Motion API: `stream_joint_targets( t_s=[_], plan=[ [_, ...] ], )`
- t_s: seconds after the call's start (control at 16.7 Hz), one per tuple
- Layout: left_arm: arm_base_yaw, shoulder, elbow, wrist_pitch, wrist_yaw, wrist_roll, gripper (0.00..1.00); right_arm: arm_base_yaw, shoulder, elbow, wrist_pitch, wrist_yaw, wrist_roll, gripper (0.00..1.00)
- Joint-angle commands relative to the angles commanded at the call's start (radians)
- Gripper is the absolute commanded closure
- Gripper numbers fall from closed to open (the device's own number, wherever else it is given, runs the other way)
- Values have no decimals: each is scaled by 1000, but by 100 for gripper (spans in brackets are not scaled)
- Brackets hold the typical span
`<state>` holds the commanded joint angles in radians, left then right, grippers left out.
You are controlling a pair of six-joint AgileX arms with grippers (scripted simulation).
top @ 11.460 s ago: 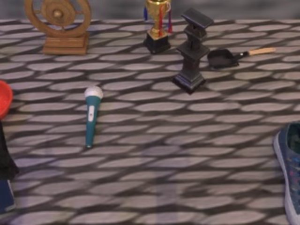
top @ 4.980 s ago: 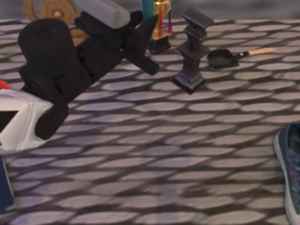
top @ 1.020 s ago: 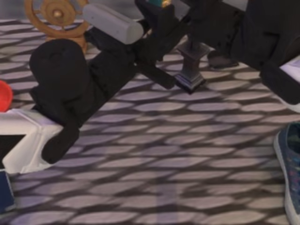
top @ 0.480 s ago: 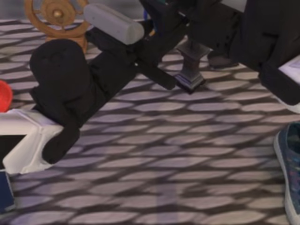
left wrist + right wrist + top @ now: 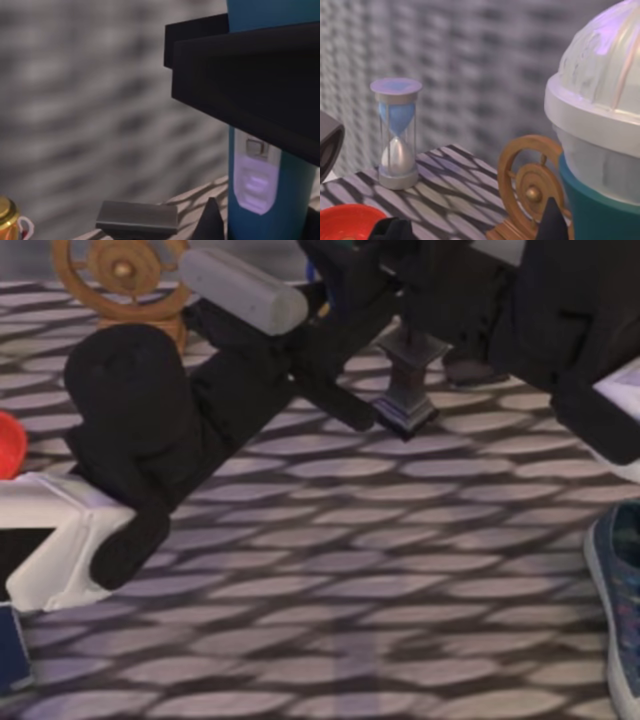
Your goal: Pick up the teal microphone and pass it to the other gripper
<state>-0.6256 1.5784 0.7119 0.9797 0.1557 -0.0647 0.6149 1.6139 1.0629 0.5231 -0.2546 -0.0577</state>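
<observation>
The teal microphone (image 5: 272, 200) hangs upright above the back middle of the table, its white switch strip (image 5: 255, 185) facing the left wrist camera. Its rounded white head (image 5: 600, 95) fills the upper right of the right wrist view. My left gripper (image 5: 265, 222) is shut on the lower handle; its arm (image 5: 140, 430) reaches in from the left. My right gripper (image 5: 597, 225) is shut on the handle nearer the head, one finger (image 5: 245, 85) crossing in front of it; that arm (image 5: 570, 320) comes from the right. In the top view both claws almost hide the microphone.
A black pedestal (image 5: 405, 390) stands just below the meeting grippers. A wooden wheel (image 5: 120, 270) is at the back left and an hourglass (image 5: 397, 132) beyond it. A red bowl (image 5: 8, 445) sits at the left edge, a blue shoe (image 5: 615, 590) at the right edge.
The microphone once lay on the table; my left gripper lifted it. Since 5 s ago my right arm has come in from the right. Over the last second both arms have barely shifted.
</observation>
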Motion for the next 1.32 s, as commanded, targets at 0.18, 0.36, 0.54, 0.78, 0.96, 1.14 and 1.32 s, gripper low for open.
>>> stream_joint_targets(
  t_s=[0.18,0.36,0.54,0.78,0.96,1.14,1.32],
  plan=[
    [0,0,0,0,0,0,62,0,0,0,0,0,0,100],
    [0,0,0,0,0,0,40,0,0,0,0,0,0,100],
    [0,0,0,0,0,0,17,0,0,0,0,0,0,100],
    [0,0,0,0,0,0,0,0,0,0,0,0,0,100],
    [0,0,0,0,0,0,0,0,0,0,0,0,0,100],
    [0,0,0,0,0,0,0,0,0,0,0,0,0,100],
    [16,-7,-25,-2,-15,13,0,-12,-15,0,0,1,-4,100]
  ],
)
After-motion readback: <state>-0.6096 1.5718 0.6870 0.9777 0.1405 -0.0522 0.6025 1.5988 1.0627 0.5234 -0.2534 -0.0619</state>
